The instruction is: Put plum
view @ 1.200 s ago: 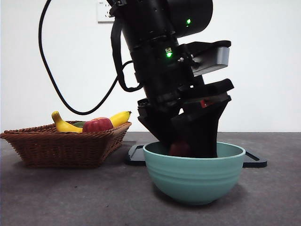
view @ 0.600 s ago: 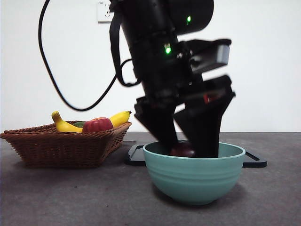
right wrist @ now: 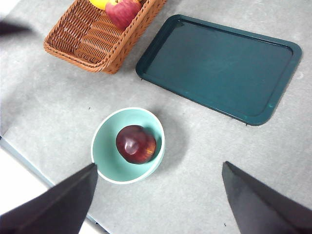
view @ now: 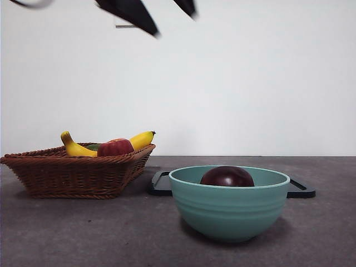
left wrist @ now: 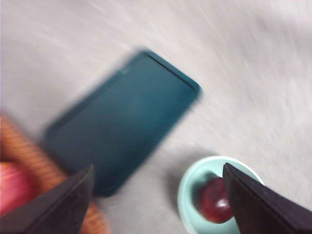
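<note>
Plum in the bowl, both grippers high and released.

You see the tray (right wrist: 222,68) lying flat behind the bowl (view: 229,208), with the basket (view: 78,172) beside it holding an apple (view: 115,147) and a banana (view: 78,147). The plum (view: 227,177) sits alone inside the bowl, nothing touching it. Your left gripper (left wrist: 158,195) and right gripper (right wrist: 158,195) both hang well above the table, jaws spread wide and empty.
</note>
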Tool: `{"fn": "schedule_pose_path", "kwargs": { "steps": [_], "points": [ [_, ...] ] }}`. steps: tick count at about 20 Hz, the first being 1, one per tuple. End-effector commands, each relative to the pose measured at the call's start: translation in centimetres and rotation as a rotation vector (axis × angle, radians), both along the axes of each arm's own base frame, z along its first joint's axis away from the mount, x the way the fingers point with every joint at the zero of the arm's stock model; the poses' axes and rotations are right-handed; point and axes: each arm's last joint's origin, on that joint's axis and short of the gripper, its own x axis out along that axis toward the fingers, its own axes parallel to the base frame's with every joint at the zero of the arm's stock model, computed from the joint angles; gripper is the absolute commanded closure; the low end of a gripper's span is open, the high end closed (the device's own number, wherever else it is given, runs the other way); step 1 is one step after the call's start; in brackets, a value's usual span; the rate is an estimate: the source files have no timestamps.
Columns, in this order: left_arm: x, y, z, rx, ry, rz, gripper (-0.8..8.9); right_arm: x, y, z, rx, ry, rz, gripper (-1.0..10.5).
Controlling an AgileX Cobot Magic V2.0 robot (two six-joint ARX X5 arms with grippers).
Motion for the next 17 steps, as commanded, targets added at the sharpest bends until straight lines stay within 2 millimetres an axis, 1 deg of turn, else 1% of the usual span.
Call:
{"fn": "schedule_pose_path", "kwargs": {
  "steps": [1,3,4,6,8,12,14,17],
  "points": [
    [-0.5,2.7,1.7,-0.062,0.011,0.041,3.89,0.1,0.1,0.5,0.007,-0.017,0.0,5.4],
    [-1.0,5.3,1.7,-0.103,0.038,0.071,3.89,0.1,0.1,0.5,0.007,-0.016,0.0,5.4],
    [-1.4,6.4,1.2,-0.123,0.049,0.087,3.89,0.1,0.1,0.5,0.007,-0.016,0.0,5.4],
    [-2.6,8.4,-0.4,-0.133,0.071,0.13,3.89,0.1,0.1,0.5,0.007,-0.016,0.0,5.4],
    [-4.1,9.6,-2.5,-0.151,0.118,0.125,3.89,0.1,0.1,0.5,0.007,-0.016,0.0,5.4],
    [-7.0,10.8,-6.1,-0.221,0.245,0.034,3.91,0.1,0.1,0.5,0.007,-0.016,0.0,5.4],
    [-7.8,11.0,-7.0,-0.249,0.294,-0.009,4.17,0.1,0.1,0.5,0.007,-0.015,0.0,5.4],
    [-8.0,11.1,-7.1,-0.248,0.312,-0.01,4.16,0.1,0.1,0.5,0.007,-0.014,0.0,5.4]
  ]
}}
